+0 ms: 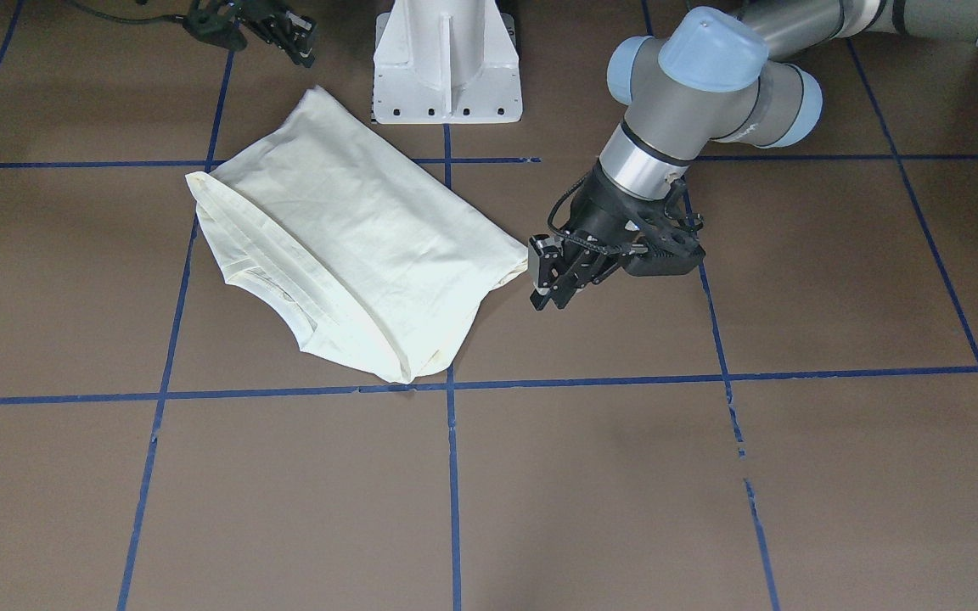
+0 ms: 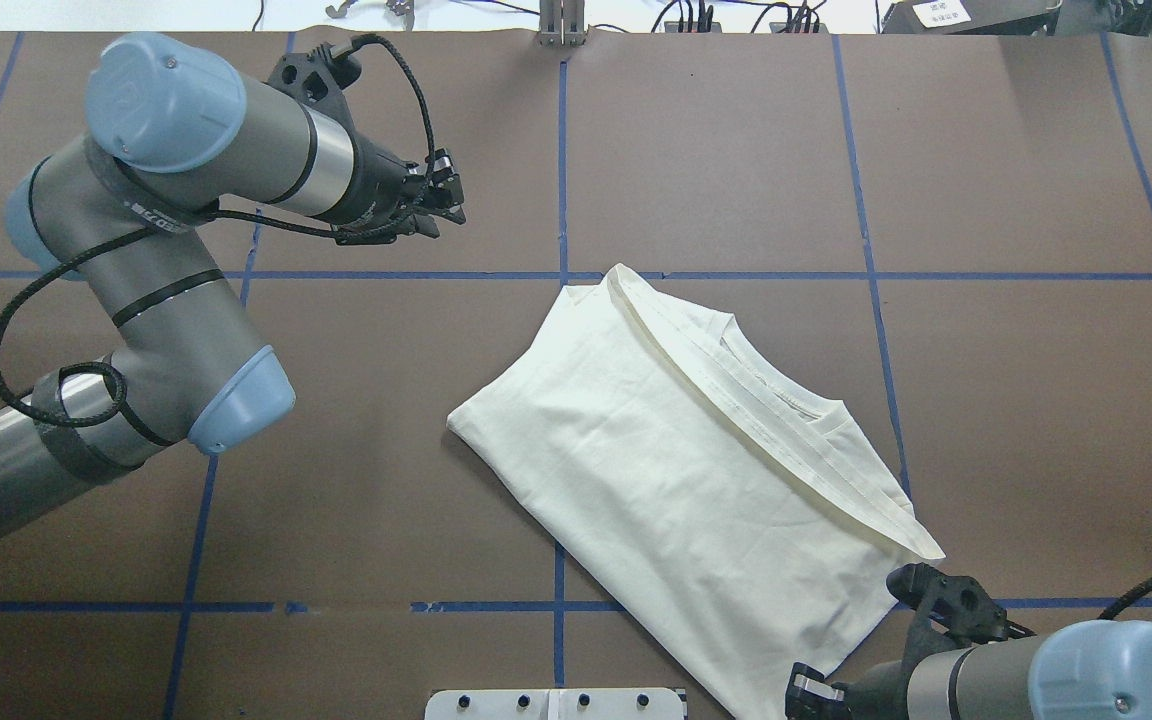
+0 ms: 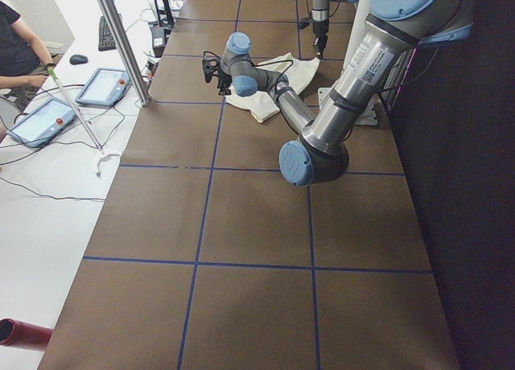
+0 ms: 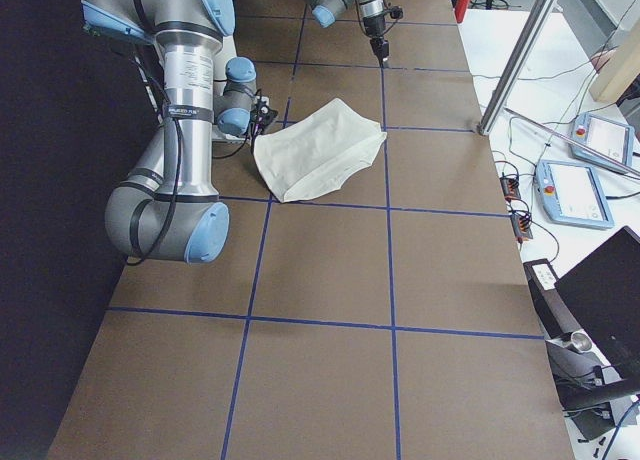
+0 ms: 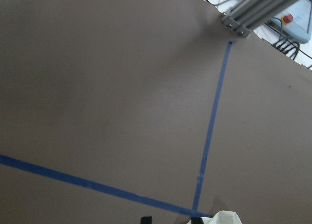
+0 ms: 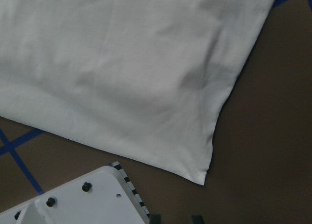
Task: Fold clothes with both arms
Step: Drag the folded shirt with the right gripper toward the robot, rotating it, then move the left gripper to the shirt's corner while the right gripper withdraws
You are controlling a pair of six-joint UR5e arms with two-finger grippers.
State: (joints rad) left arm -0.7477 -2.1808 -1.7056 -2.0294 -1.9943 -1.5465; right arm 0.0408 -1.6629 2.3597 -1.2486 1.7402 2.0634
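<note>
Folded shirt (image 2: 696,470) flat on tabletop (image 2: 1036,400), plain cream side up, before white pedestal base (image 1: 446,68). Left gripper (image 1: 550,293) near shirt corner, fingers spread, empty. Right gripper (image 1: 294,38) near opposite corner, fingers parted, empty.

The shirt (image 2: 676,470) is soft matt cream cloth, finely creased, with stitched hems. The table (image 1: 710,475) has a dull brown, paper-like top, smooth and unshiny, crossed by blue tape (image 1: 452,475) with a faint sheen. The left arm (image 1: 684,110) is satin grey metal with a brighter polished wrist ring and smooth light-blue plastic caps (image 1: 714,47). Its claw (image 1: 550,293) looks matt black plastic. The base (image 1: 446,59) is smooth white painted metal.
</note>
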